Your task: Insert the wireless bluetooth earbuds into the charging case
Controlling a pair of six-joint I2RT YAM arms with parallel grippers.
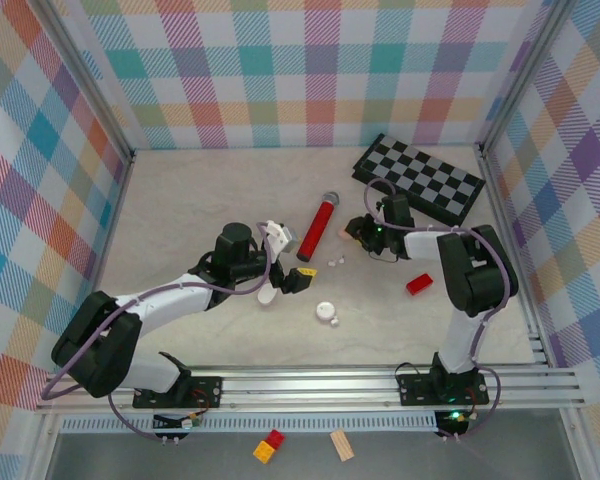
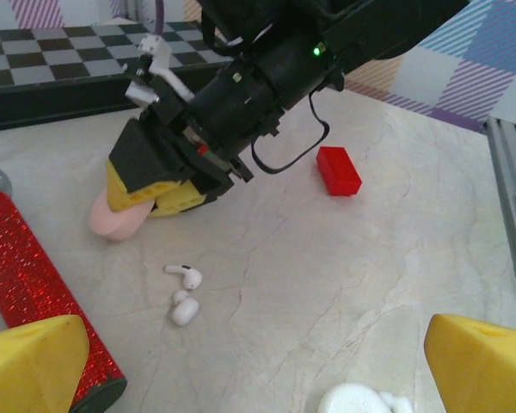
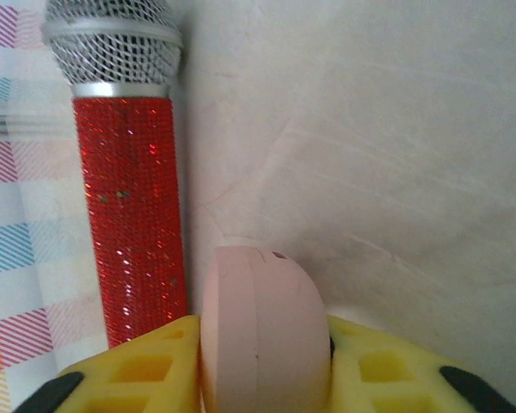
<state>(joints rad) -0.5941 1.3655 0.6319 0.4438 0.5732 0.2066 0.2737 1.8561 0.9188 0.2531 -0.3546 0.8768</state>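
So, starting from the left: the left end effector [image 2: 258, 372] is held wide open over the counter [image 2: 344, 275], with nothing between its yellow foam pads [image 2: 34, 361]. A glittery red cylindrical microphone [image 1: 318, 228] is laid just beside it. At least two small white plastic earbuds [image 2: 186, 310] are left loose on the counter, close together, and a round white plastic case [image 1: 326, 313] is parked near them. Further right, a pale pink pebble-shaped case [image 3: 262, 335] is pinched between the pads of the right end effector [image 2: 155, 198], its seam apparently closed. Honestly, hardly anything looks done: no bud is seated, and a case would have to be opened first.
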